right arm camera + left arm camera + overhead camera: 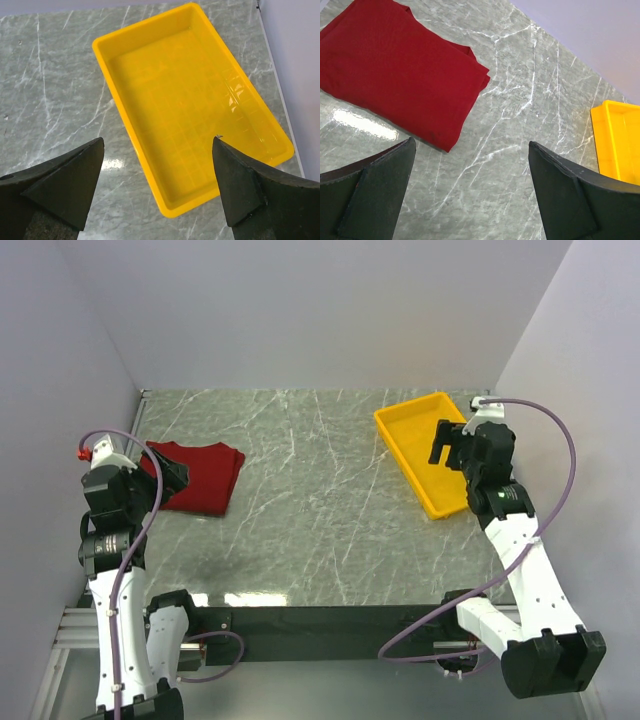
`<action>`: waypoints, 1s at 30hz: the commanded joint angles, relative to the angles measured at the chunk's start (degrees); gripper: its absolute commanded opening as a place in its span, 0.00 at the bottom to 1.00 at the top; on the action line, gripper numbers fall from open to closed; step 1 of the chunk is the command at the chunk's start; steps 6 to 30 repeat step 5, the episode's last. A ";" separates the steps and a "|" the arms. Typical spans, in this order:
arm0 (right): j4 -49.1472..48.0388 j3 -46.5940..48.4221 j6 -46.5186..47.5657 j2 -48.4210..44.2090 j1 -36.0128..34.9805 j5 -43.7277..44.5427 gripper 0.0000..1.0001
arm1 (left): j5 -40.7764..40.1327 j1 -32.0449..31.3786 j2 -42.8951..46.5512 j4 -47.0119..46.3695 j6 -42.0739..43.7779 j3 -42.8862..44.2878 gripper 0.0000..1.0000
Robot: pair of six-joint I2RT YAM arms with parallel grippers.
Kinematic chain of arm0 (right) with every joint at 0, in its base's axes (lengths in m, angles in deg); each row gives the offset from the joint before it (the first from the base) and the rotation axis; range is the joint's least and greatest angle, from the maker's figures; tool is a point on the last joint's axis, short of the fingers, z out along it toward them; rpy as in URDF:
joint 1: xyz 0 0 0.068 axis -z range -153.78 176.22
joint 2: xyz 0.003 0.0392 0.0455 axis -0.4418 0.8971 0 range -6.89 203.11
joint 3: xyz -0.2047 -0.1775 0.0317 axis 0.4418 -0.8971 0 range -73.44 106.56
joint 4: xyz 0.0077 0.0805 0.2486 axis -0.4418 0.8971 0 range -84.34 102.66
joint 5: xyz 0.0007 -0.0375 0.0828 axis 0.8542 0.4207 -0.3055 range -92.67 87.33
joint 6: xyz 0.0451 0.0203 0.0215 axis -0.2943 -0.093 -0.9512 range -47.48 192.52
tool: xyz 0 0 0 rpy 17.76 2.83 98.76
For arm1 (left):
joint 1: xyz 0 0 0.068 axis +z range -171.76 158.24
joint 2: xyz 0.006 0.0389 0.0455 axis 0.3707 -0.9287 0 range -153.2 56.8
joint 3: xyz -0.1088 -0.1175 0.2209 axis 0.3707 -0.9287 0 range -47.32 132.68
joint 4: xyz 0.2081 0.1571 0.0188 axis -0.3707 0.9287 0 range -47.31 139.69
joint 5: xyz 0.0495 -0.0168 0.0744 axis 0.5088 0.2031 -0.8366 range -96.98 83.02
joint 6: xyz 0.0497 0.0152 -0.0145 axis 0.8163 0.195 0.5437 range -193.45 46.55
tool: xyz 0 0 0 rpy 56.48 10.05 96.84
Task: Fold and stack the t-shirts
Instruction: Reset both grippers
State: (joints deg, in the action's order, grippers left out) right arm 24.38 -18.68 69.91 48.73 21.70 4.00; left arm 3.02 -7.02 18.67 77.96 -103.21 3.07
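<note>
Find the folded red t-shirt by the left edge of the desk, toward the far corner. Note the left pincer spread wide above bare marble just beside it, and the right pincer likewise apart over the yellow tray by the right edge. Probably tidying the fold: come in low, pinch one hem only, avoid dragging layers.

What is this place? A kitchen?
Probably a robot lab booth, not a kitchen: a left arm and right arm stand at a marbled table with a red t-shirt on it, plain walls close it in.
</note>
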 commanded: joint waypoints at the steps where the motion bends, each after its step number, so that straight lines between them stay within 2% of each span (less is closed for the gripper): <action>1: -2.37 -0.18 -0.64 -1.30 -0.06 1.06 0.95 | -0.33 -0.24 0.16 -0.99 -0.48 1.46 0.99; 30: -2.29 -0.10 0.59 -1.21 -0.06 0.00 0.95 | -0.51 -0.15 -0.19 -1.69 -0.74 1.29 0.99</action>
